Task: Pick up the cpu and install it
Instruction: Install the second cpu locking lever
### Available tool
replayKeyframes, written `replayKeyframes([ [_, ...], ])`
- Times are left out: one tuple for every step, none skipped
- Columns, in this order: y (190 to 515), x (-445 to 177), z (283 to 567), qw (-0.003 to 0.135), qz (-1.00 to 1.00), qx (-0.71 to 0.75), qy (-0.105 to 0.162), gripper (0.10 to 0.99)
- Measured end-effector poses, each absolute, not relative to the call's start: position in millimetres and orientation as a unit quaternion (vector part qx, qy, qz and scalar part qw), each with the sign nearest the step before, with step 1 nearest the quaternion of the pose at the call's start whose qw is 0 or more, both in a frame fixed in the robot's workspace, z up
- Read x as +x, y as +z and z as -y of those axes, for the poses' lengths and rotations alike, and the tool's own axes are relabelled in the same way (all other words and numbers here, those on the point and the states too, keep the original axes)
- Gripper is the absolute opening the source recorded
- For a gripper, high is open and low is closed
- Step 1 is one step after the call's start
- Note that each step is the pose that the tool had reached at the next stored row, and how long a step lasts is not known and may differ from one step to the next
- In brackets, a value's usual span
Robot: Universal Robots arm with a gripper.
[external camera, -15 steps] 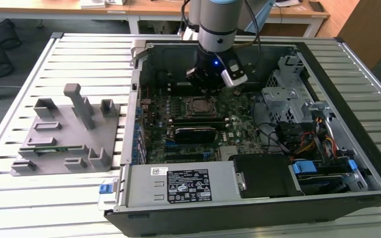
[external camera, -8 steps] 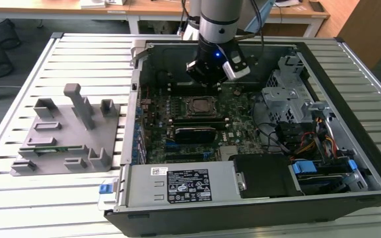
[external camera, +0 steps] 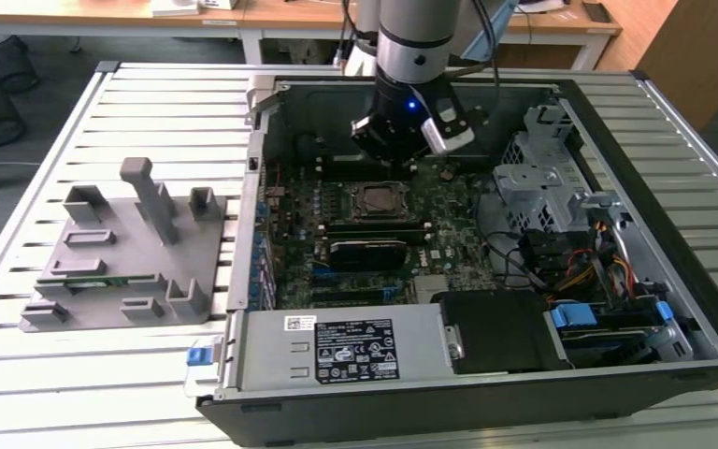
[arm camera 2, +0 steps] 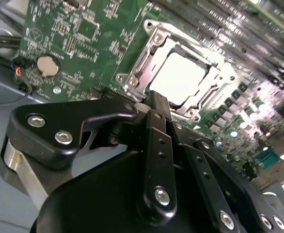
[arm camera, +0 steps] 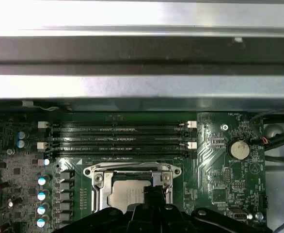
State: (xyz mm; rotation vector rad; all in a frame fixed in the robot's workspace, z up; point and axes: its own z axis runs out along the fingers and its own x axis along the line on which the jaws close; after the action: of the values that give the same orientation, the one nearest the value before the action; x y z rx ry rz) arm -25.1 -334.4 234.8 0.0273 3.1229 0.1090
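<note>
Nearest the wrist cameras, the gripper (arm camera 2: pixel 154 99) hangs just above the motherboard socket (arm camera 2: pixel 173 80), its black linkage crossing the lower part of both wrist views. Its fingers appear drawn together at the tip in the second wrist view with nothing seen between them, though I cannot tell for certain how far they are closed.

The cpu (arm camera 2: pixel 177 77) lies flat inside the socket, pale metal top plate upward, framed by the silvery retention bracket (arm camera 2: pixel 132 73); it is apart from the gripper. In the first wrist view the cpu (arm camera: pixel 125 196) shows in the same seat, partly behind the gripper (arm camera: pixel 154 194).

Beside the socket, a round coin cell (arm camera: pixel 239 149) sits on the green motherboard (arm camera: pixel 214 179). Beyond the socket run the empty memory slots (arm camera: pixel 118 138), and past them the metal wall of the computer case (arm camera: pixel 142 87).

From the exterior view, the gripper (external camera: pixel 403 140) is lowered inside the open computer case (external camera: pixel 334 374), just beyond the socket (external camera: pixel 376 199). Well apart from the socket, toward the exterior view's left, a grey fixture block (external camera: pixel 128 253) rests on the slatted table (external camera: pixel 147 103).
</note>
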Motion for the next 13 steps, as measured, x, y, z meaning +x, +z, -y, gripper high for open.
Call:
replayKeyframes([
  [235, -25, 337, 0.008, -0.999, 0.009, 0.035, 0.106],
  [235, -25, 340, 0.008, -0.999, 0.009, 0.035, 0.106],
  [235, -25, 345, 0.008, -0.999, 0.009, 0.035, 0.106],
  [235, -25, 347, 0.008, -0.999, 0.009, 0.035, 0.106],
  [235, -25, 350, 0.008, -0.999, 0.009, 0.035, 0.106],
  [235, -25, 353, 0.008, -0.999, 0.009, 0.035, 0.106],
  [235, -25, 355, 0.008, -0.999, 0.009, 0.035, 0.106],
  [235, -25, 357, 0.008, -0.999, 0.009, 0.035, 0.106],
  [235, -25, 359, 0.008, -0.999, 0.009, 0.035, 0.106],
  [235, -25, 361, 0.008, -0.999, 0.009, 0.035, 0.106],
  [235, -25, 362, 0.008, -0.999, 0.009, 0.035, 0.106],
  [235, -25, 364, 0.008, -0.999, 0.009, 0.035, 0.106],
  [235, -25, 365, 0.008, -0.999, 0.009, 0.035, 0.106],
])
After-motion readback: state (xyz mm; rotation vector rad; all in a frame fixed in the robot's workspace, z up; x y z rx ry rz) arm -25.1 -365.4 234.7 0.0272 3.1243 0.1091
